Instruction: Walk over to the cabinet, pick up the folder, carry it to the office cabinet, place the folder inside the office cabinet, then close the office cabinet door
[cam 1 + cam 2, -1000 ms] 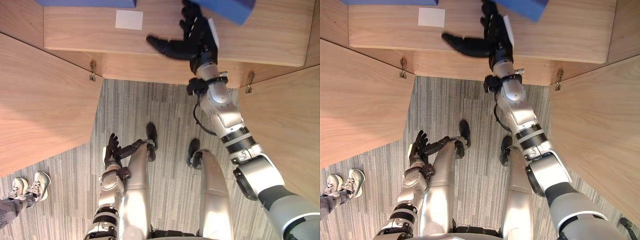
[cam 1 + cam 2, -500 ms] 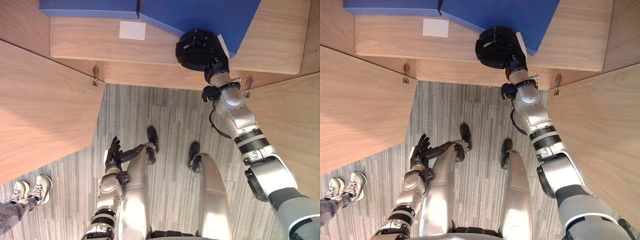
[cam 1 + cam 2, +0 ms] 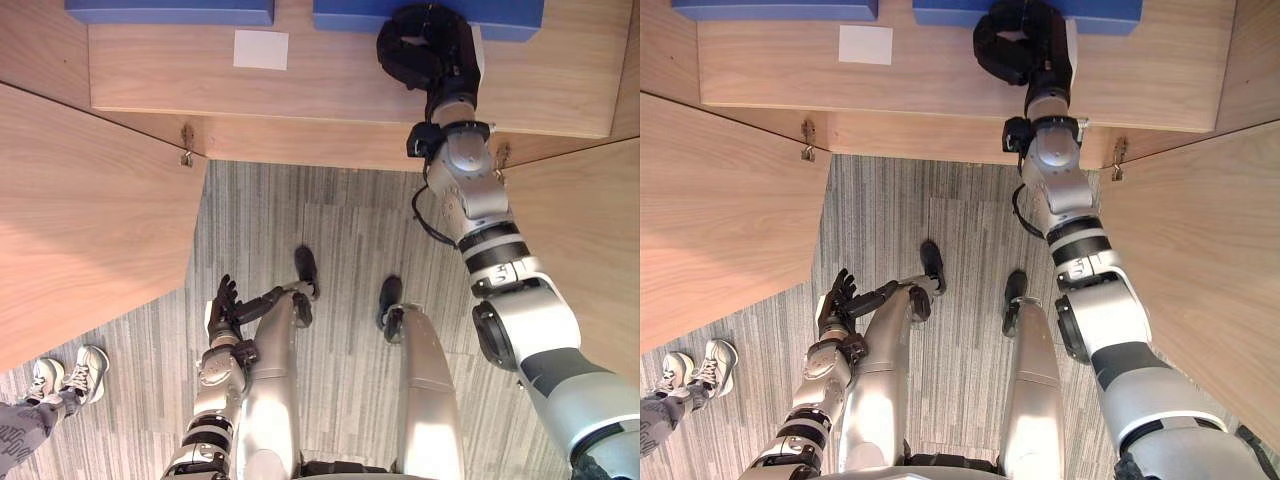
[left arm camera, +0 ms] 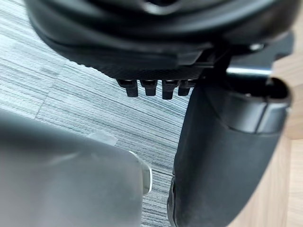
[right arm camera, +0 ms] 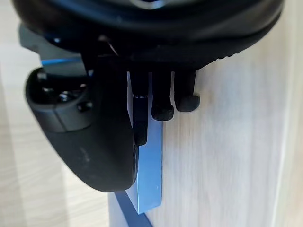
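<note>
Fingers (image 5: 162, 94) of right hand (image 3: 425, 50) curled round folder (image 5: 150, 179) edge

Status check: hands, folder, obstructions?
Right hand shut on blue folder, on cabinet shelf. Left hand open, idle, low. Doors open; second blue folder to its left.

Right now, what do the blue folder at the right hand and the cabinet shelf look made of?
Folder: rigid blue board or plastic, I can't tell which; smooth with a slight sheen, and its thin straight edge catches light. Shelf: light wood-look laminate or veneer, matte, with fine even grain lines.
</note>
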Controlling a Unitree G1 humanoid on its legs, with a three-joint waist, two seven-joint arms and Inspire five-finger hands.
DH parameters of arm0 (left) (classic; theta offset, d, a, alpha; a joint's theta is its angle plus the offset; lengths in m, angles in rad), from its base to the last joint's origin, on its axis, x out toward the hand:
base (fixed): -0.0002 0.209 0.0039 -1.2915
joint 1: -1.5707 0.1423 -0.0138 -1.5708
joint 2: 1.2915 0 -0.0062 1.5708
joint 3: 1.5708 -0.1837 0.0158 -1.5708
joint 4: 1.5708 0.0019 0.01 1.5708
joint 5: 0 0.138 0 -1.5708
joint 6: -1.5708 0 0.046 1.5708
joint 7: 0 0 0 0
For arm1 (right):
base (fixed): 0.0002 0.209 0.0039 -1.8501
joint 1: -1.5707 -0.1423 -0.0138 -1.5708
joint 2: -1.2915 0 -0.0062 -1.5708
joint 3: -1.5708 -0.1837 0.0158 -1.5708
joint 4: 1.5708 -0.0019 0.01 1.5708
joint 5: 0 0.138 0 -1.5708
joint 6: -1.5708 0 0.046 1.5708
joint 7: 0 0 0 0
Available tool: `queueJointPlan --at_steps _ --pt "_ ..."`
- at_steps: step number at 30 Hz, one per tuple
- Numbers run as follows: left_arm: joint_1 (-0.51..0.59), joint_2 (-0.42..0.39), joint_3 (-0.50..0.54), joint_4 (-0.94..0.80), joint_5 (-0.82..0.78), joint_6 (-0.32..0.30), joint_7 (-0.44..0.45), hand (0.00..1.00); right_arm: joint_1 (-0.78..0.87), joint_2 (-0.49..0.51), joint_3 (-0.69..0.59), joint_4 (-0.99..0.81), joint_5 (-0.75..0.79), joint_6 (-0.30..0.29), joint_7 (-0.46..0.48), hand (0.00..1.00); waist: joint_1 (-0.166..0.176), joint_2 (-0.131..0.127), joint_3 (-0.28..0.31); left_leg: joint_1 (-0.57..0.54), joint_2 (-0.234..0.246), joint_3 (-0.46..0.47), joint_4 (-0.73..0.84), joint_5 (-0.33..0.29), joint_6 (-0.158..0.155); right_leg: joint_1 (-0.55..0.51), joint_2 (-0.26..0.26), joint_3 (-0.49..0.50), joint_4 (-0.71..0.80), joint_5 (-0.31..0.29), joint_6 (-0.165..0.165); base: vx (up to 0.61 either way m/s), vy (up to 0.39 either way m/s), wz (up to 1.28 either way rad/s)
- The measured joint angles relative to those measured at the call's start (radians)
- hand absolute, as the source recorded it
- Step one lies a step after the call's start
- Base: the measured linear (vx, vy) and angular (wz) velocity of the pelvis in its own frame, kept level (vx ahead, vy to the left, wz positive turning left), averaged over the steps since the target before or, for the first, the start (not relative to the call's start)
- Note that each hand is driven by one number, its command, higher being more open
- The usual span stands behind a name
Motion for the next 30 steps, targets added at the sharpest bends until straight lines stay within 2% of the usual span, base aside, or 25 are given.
queueJointPlan --at_steps 4,9,10,12,14,15,17,19,21,23,26,27,28,29,30 --pt "0.000 -0.010 -0.004 -0.020 -0.001 -0.006 0.002 1.00 -0.053 -0.019 0.001 0.042 0.002 0.017 -0.003 0.00 -0.001 0.000 0.000 -0.005 -0.013 -0.003 -0.045 0.031 -0.010 -0.019 -0.009 -0.009 -0.004 0.016 -0.007 -0.06 -0.045 0.12" --pt "0.000 -0.012 0.001 -0.035 -0.003 -0.006 0.016 1.00 -0.063 -0.070 0.001 0.027 0.012 0.022 -0.004 0.00 -0.002 0.004 0.001 -0.013 0.014 0.039 -0.078 0.065 -0.007 -0.033 -0.016 -0.034 -0.008 0.027 -0.014 -0.06 -0.059 0.15" --pt "0.000 -0.015 0.002 -0.037 -0.005 -0.006 0.018 1.00 -0.046 -0.081 -0.001 -0.021 0.022 0.022 -0.013 0.00 0.000 0.006 0.002 -0.013 0.015 0.040 -0.078 0.066 -0.005 -0.033 -0.015 -0.034 -0.008 0.027 -0.014 -0.04 -0.048 0.03" --pt "0.000 -0.022 0.003 -0.042 -0.011 -0.006 0.019 1.00 0.049 -0.109 -0.019 -0.237 0.024 0.016 -0.028 0.00 0.007 0.007 0.002 -0.011 0.017 0.042 -0.074 0.067 -0.001 -0.030 -0.015 -0.033 -0.008 0.027 -0.014 0.00 0.000 0.00" --pt "0.002 -0.030 0.005 -0.039 -0.010 0.007 0.020 1.00 0.248 -0.116 -0.049 -0.543 0.023 -0.042 -0.023 0.00 0.005 0.007 0.002 0.024 0.023 0.044 -0.063 0.065 0.013 0.014 -0.011 -0.033 -0.015 0.027 -0.014 0.04 -0.030 -0.04" --pt "0.004 -0.035 0.005 -0.037 -0.009 0.011 0.020 1.00 0.299 -0.114 -0.049 -0.593 0.021 -0.057 -0.021 0.00 0.003 0.007 0.002 0.042 0.024 0.045 -0.063 0.062 0.015 0.033 -0.009 -0.033 -0.021 0.027 -0.014 0.05 -0.035 -0.08" --pt "0.028 -0.064 0.001 -0.035 0.002 0.014 0.015 1.00 0.563 -0.078 -0.040 -0.784 0.018 -0.108 0.000 0.00 -0.001 0.007 0.000 0.142 0.033 0.048 -0.071 0.023 -0.005 0.148 -0.001 -0.035 -0.070 0.022 -0.010 0.03 -0.034 -0.12" --pt "0.052 -0.074 0.001 -0.026 0.025 0.018 0.012 1.00 0.760 -0.015 -0.018 -0.846 0.001 -0.143 0.040 0.00 -0.022 0.006 -0.004 0.228 0.033 0.052 -0.086 0.005 -0.007 0.245 0.004 -0.038 -0.114 0.019 -0.008 0.03 -0.020 -0.07" --pt "0.081 -0.075 -0.003 -0.023 0.051 0.026 0.000 1.00 0.919 0.044 0.020 -0.851 0.000 -0.154 0.077 0.00 -0.037 -0.003 -0.015 0.314 0.027 0.069 -0.129 0.006 -0.010 0.326 0.005 -0.030 -0.163 0.022 -0.005 0.09 -0.006 -0.11" --pt "0.110 -0.075 -0.010 -0.007 0.077 0.035 -0.012 1.00 1.068 0.101 0.047 -0.825 0.000 -0.154 0.122 0.00 -0.044 -0.007 -0.037 0.394 0.020 0.088 -0.173 0.006 -0.012 0.401 0.007 -0.022 -0.218 0.038 0.011 0.09 0.007 -0.14" --pt "0.159 -0.058 -0.012 0.101 0.102 0.046 -0.028 1.00 1.251 0.197 0.061 -0.629 -0.061 -0.151 0.186 0.00 -0.060 -0.024 -0.118 0.535 0.009 0.116 -0.283 0.024 -0.019 0.541 0.024 -0.001 -0.366 0.084 0.019 0.21 0.020 -0.25" --pt "0.185 -0.045 -0.017 0.148 0.114 0.054 -0.033 1.00 1.295 0.216 0.051 -0.495 -0.105 -0.143 0.198 1.00 -0.085 -0.034 -0.168 0.584 -0.001 0.120 -0.341 0.041 -0.023 0.597 0.030 0.000 -0.447 0.112 0.024 0.21 0.017 -0.18" --pt "0.188 -0.041 -0.019 0.157 0.118 0.054 -0.034 1.00 1.301 0.220 0.046 -0.467 -0.115 -0.141 0.199 1.00 -0.089 -0.036 -0.175 0.596 -0.004 0.122 -0.354 0.045 -0.023 0.609 0.030 0.001 -0.463 0.116 0.024 0.26 0.017 -0.19" --pt "0.202 -0.019 -0.032 0.187 0.122 0.057 -0.043 1.00 1.309 0.242 0.008 -0.319 -0.150 -0.130 0.202 1.00 -0.104 -0.051 -0.195 0.661 -0.013 0.144 -0.419 0.063 -0.027 0.666 0.035 0.015 -0.536 0.145 0.028 0.15 0.010 -0.27" --pt "0.209 -0.012 -0.031 0.196 0.123 0.057 -0.047 1.00 1.309 0.249 -0.011 -0.263 -0.162 -0.121 0.200 1.00 -0.105 -0.057 -0.203 0.686 -0.017 0.156 -0.444 0.070 -0.028 0.686 0.038 0.025 -0.563 0.158 0.029 0.17 0.011 -0.43"
